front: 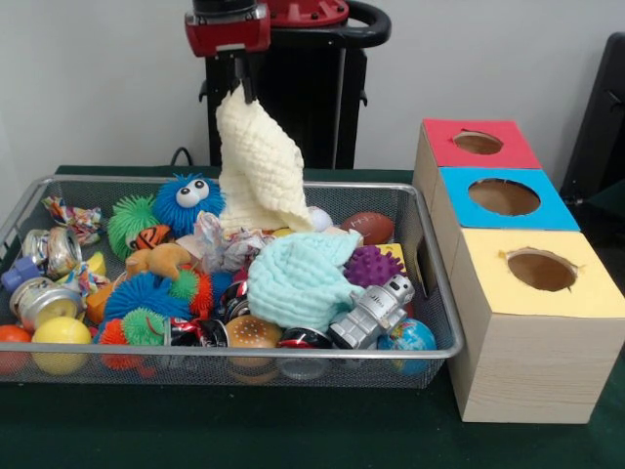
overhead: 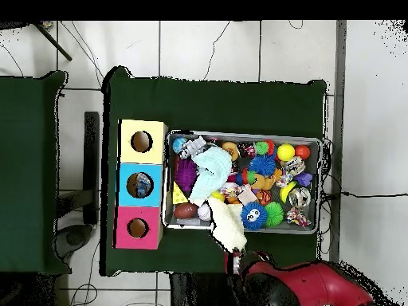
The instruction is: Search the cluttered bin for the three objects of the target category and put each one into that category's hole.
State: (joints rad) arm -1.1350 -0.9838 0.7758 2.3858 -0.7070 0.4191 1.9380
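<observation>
My gripper [front: 240, 90] hangs above the back of the silver wire-mesh bin [front: 441, 298] and is shut on the top of a cream knitted cloth [front: 256, 166]. The cloth hangs down with its lower end still among the clutter. It also shows in the overhead view [overhead: 227, 225]. One crumpled clear wrapper [front: 223, 241] lies in the bin's middle, just below the cloth. Another with multicolour print [front: 70, 217] lies at the back left corner. The red-topped box's hole [front: 478, 143] is at the back right, and shows in the overhead view [overhead: 137, 228].
The bin also holds a mint cloth [front: 298, 278], spiky rubber balls [front: 188, 199], crushed cans [front: 44, 298], a toy robot [front: 376, 308], a small football [front: 369, 227] and other toys. The blue-topped box [front: 504, 197] and yellow-topped box [front: 539, 271] stand beside the bin.
</observation>
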